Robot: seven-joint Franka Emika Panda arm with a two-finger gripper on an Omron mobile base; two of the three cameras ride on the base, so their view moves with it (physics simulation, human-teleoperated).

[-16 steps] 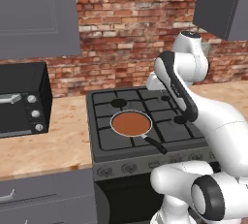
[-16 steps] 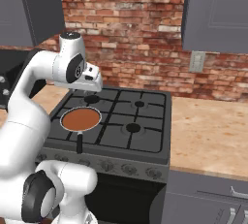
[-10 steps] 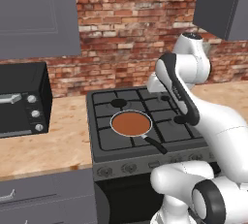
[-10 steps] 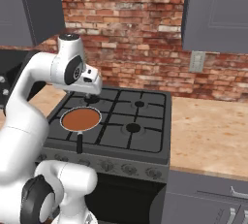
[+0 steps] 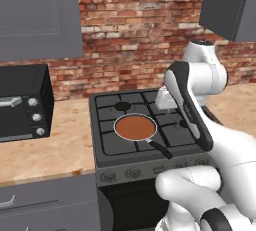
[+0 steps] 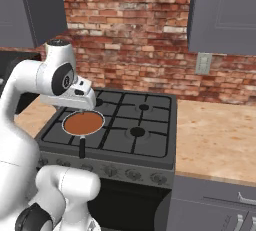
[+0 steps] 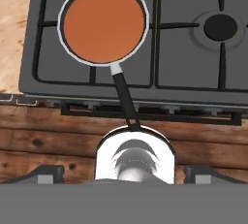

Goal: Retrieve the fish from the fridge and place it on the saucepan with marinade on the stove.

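The saucepan [image 5: 135, 127] sits on the front-left burner of the stove [image 5: 150, 140], its black handle pointing toward the front edge, and the marinade [image 5: 135, 128] fills it as a flat reddish-brown disc. In the hand view the pan [image 7: 103, 22] is seen from straight above, with the marinade [image 7: 104, 22] smooth and unbroken (no fish lies in it) and the stove [image 7: 184, 48] grates spread around it.

The end effector [image 7: 126, 173] hangs above the stove's front edge, its two dark finger tips [image 7: 46, 173] standing wide apart at the bottom corners of that view, holding nothing.

The left base view adds a fuller look at a black toaster oven [image 5: 22, 102] on the table [image 5: 60, 145] left of the stove. The right base view shows the table [image 6: 215, 135] on the stove's other side, a wall outlet [image 6: 203, 63] on the brick, and the saucepan [image 6: 83, 123] just below the arm's hand.
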